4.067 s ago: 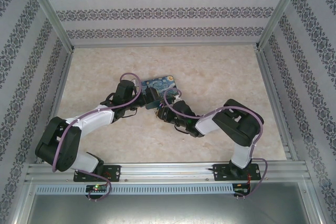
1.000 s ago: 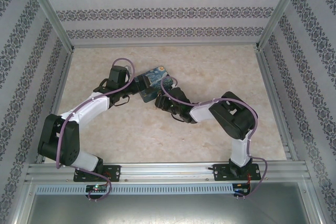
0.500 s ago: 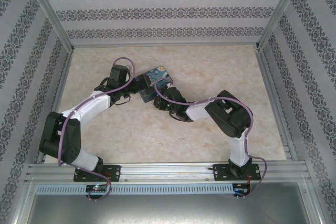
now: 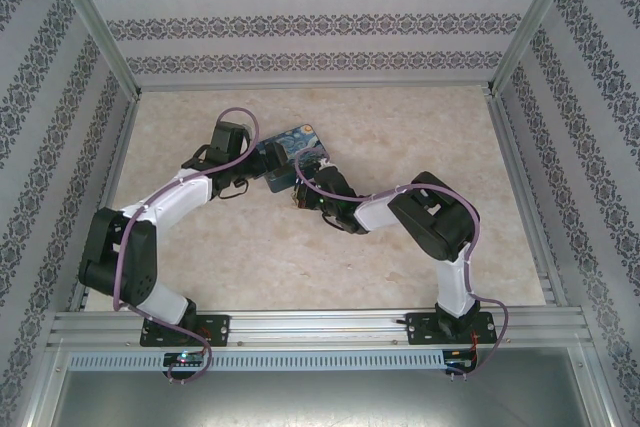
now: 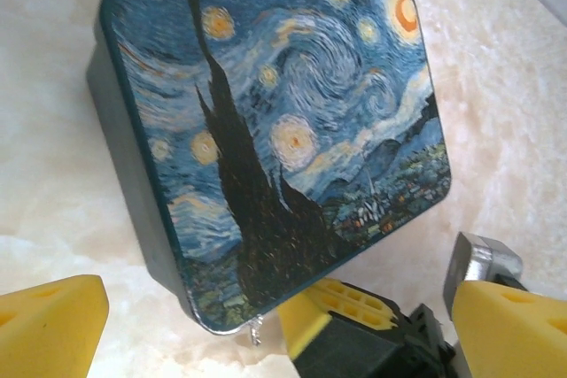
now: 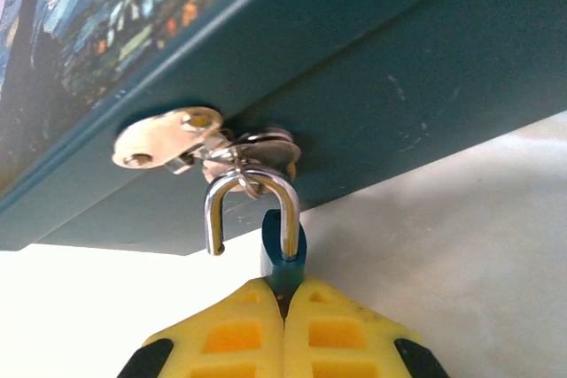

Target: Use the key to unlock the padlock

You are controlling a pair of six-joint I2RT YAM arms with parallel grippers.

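Our right hand (image 6: pixel 283 300), reaching low, pinches the tiny blue silver-shackled padlock (image 6: pixel 283 252); our left hand (image 4: pixel 261 155) gapes empty.

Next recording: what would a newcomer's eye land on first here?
The square tin box painted with blue-and-yellow swirls lies on the pale marbled table. At its side wall, the right tool is shut on the tiny blue-bodied padlock, whose thin silvery shackle hooks through the box's metal latch.

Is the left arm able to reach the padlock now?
Probably not: the right gripper is shut on the padlock, leaving only its thin shackle bare against the tin box, though the open left gripper sits close.
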